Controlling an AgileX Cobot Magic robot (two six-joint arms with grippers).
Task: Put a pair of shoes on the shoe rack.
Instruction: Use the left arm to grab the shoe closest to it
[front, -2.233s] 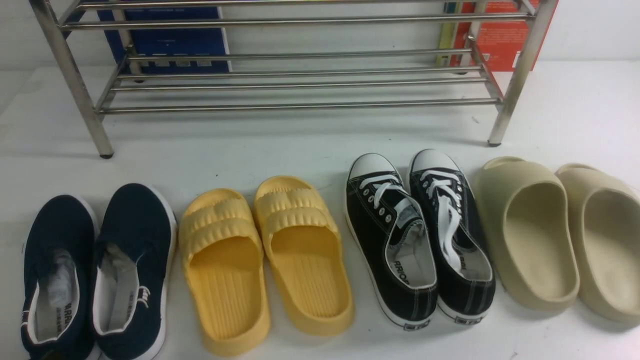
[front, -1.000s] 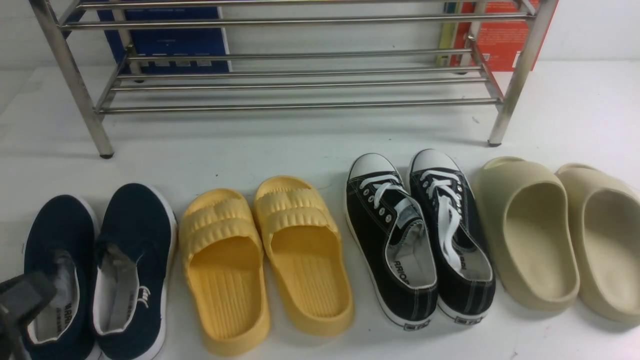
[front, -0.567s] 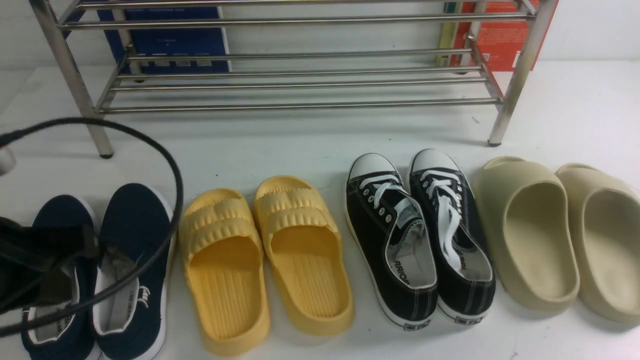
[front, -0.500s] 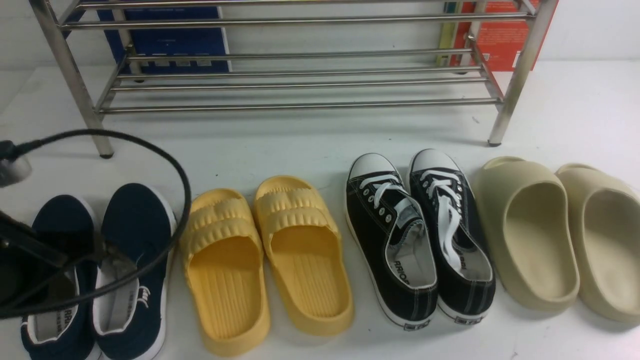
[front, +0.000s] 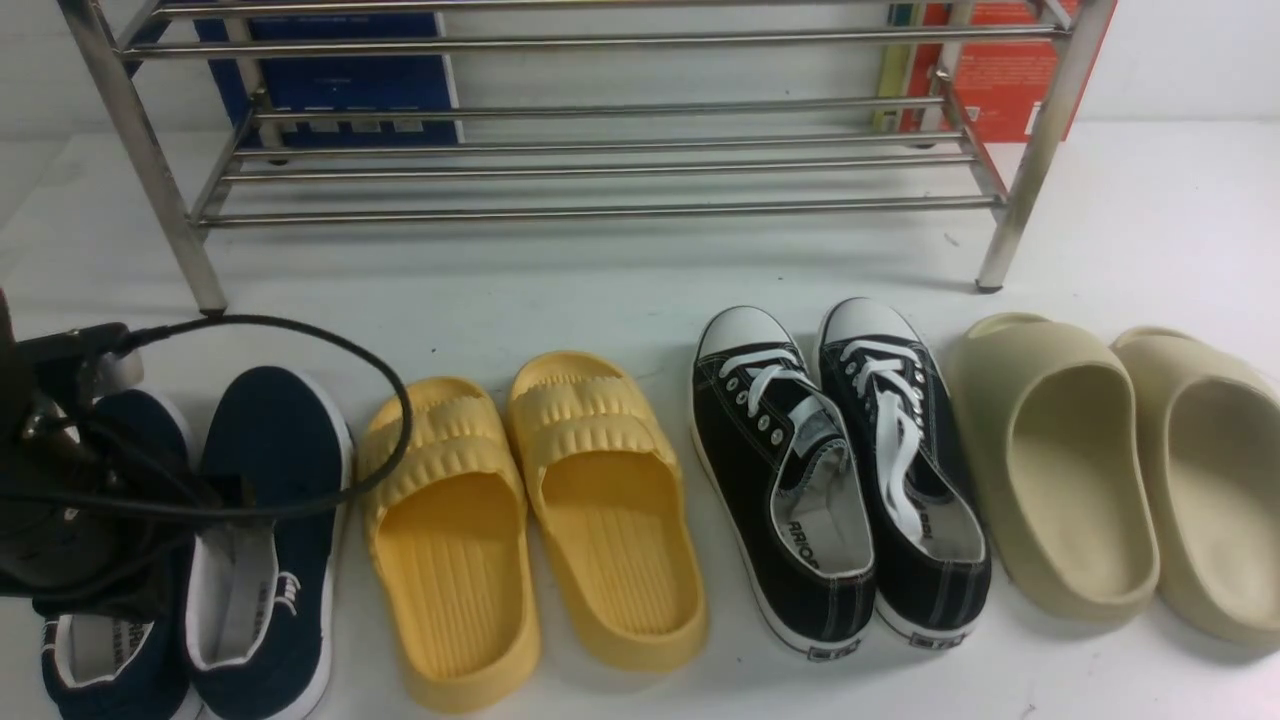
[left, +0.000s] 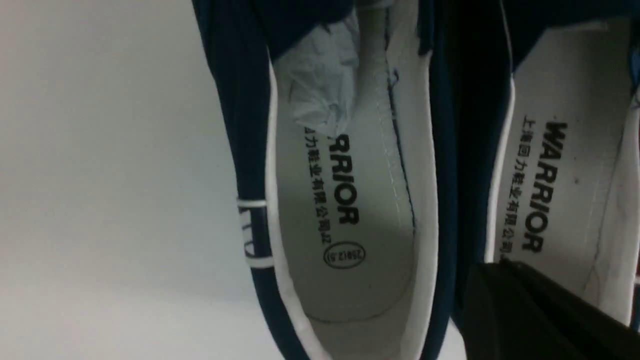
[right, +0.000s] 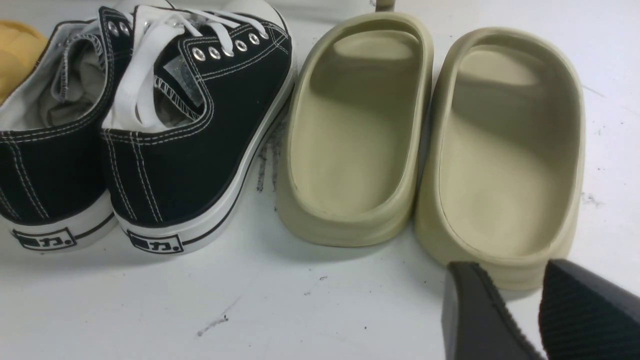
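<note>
The navy slip-on shoes (front: 275, 440) are sitting side by side on the white table (front: 600, 290) at the far left of the row. Their toes are pointing toward the shoe rack (front: 600, 211), which is standing well apart from them at the back. The left gripper (front: 150, 520) is hanging right over the pair and covering most of the outer shoe. Its black cable (front: 403, 420) is looping out across the inner shoe to the edge of the yellow slides (front: 600, 500). In the left wrist view both black fingers are showing, pressed together, over the white-lined heel opening of one shoe. The jaws are closed. White paper (left: 325, 85) is bunching in the toe of the neighbouring shoe. Past the yellow slides, the black lace-up sneakers (front: 790, 500) are sitting next in line, then the beige slides (front: 1080, 470) at the far right. The right gripper (right: 517, 300) is hovering low, just behind the heel of one beige slide. Its two ribbed fingers are standing slightly apart, with a gap showing between them, gripping nothing. A blue box (front: 340, 80) and a red box (front: 1000, 80) are standing behind the rack.
</note>
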